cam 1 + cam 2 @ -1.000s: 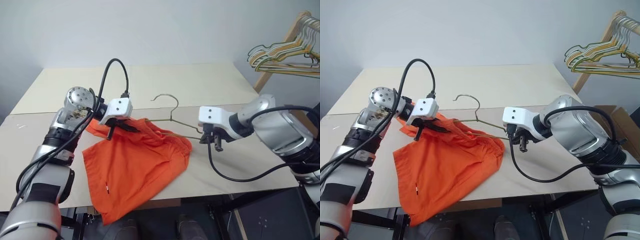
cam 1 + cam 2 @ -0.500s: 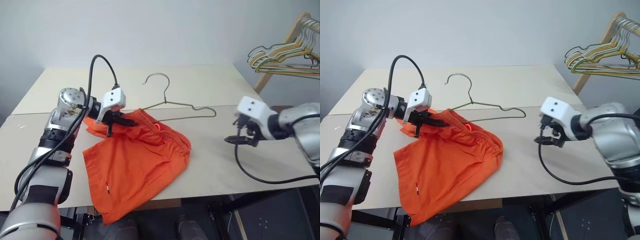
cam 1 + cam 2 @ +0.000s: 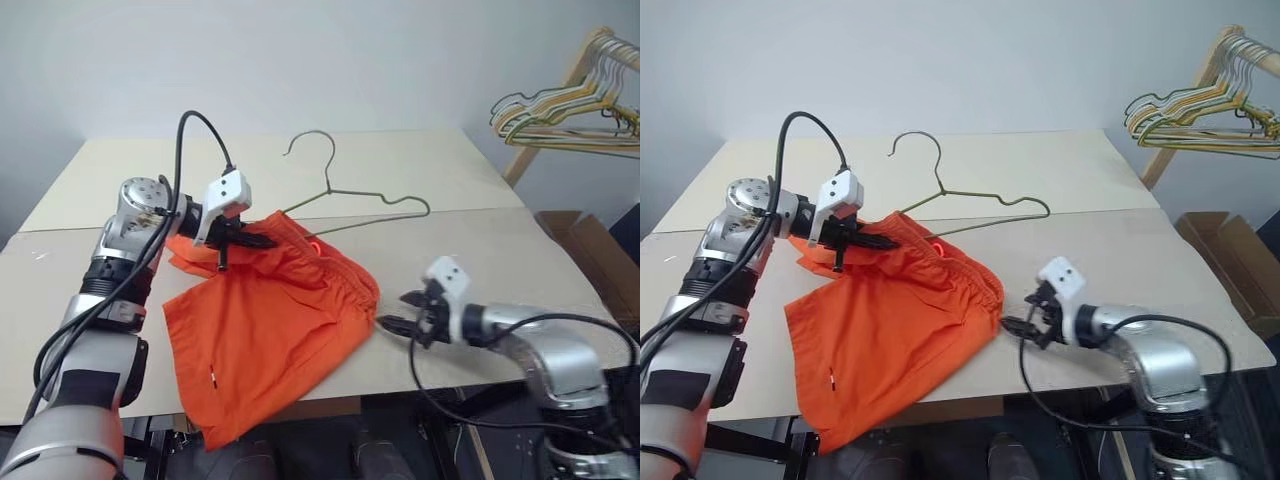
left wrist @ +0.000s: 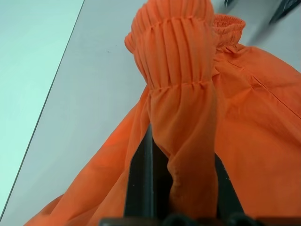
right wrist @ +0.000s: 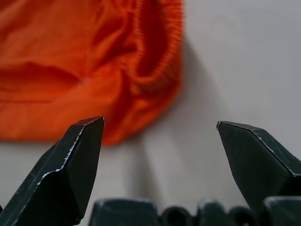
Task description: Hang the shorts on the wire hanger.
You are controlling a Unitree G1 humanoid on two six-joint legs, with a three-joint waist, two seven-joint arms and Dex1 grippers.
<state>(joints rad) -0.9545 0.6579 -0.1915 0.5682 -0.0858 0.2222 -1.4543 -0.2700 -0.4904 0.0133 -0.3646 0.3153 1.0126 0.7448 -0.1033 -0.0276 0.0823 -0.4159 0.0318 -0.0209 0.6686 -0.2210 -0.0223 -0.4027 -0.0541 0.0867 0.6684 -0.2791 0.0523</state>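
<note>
Pale table across the middle, seam line running side to side. Spread over its left half, shorts, bright orange, one leg spilling off the near edge, gathered waistband bunched toward the right and up at the far-left corner. Behind them, hanger, thin olive-grey wire, lying loose on the far panel, hook curling up toward the wall, one lower end tucked at the waistband, the wide end pointing right. Nothing gripping it now — let go since a second ago, when it sat pinched at its right end.

Off at the far right, wooden rack with a bunch of yellow and green hangers. Cardboard box on the floor beneath.

Left gripper up over the far-left corner of the shorts, fingers clamped tight on the waistband, a fold of gathered elastic lifted between them, cloth draped over both. Same grip as a second ago.

Right gripper dropped low at the near edge, just beside the waistband's right end, fingers spread wide, nothing between them, bare table and orange cloth ahead. Not touching the fabric.
</note>
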